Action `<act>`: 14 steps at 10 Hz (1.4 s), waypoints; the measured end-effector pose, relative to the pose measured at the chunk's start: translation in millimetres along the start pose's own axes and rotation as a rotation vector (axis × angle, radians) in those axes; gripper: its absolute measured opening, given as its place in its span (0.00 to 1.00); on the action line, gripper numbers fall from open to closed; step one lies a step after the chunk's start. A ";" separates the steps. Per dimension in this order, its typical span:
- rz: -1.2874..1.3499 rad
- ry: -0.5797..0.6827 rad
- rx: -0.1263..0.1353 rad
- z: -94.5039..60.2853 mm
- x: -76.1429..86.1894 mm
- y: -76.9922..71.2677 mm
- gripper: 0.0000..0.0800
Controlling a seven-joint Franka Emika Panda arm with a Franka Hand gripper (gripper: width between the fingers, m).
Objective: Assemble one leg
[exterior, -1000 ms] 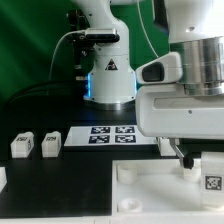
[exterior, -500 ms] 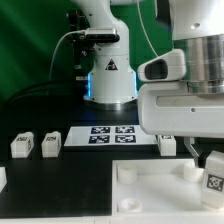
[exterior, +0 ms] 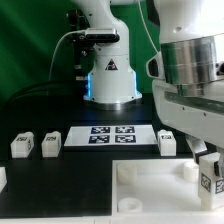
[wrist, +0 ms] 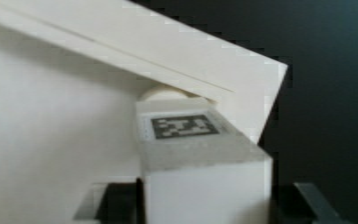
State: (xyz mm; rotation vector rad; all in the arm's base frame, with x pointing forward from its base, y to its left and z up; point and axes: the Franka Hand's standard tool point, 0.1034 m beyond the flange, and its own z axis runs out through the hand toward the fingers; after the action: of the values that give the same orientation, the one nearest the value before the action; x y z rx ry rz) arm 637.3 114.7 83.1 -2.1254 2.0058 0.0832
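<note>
My gripper [exterior: 207, 168] is shut on a leg [exterior: 209, 183], a small white block with a black-and-white tag, and holds it upright at the near right corner of the large white tray-like top [exterior: 150, 195]. In the wrist view the leg [wrist: 185, 125] stands between my two dark fingers [wrist: 123, 200], its far end against the corner of the top [wrist: 87, 110]. The socket under the leg is hidden. Three more legs lie on the black table: two at the exterior view's left [exterior: 22, 144] [exterior: 50, 142] and one behind the top [exterior: 167, 143].
The marker board [exterior: 112, 134] lies behind the top, in front of the arm's base [exterior: 108, 75]. A white object's edge [exterior: 3, 178] shows at the exterior view's far left. The arm's body fills the upper right.
The hand has turned about its axis and shifted slightly, with the leg now held at the top's near right corner. The loose legs have not moved.
</note>
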 end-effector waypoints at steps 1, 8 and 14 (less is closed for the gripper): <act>0.155 -0.011 0.015 0.2 -1.2 1.5 0.39; -0.263 0.034 -0.016 10.3 -7.1 8.7 0.81; -1.021 0.061 -0.094 9.8 -5.8 9.4 0.81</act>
State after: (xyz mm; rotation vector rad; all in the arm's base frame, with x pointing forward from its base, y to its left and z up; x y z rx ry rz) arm 628.7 121.9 73.5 -2.9374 0.7380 -0.0568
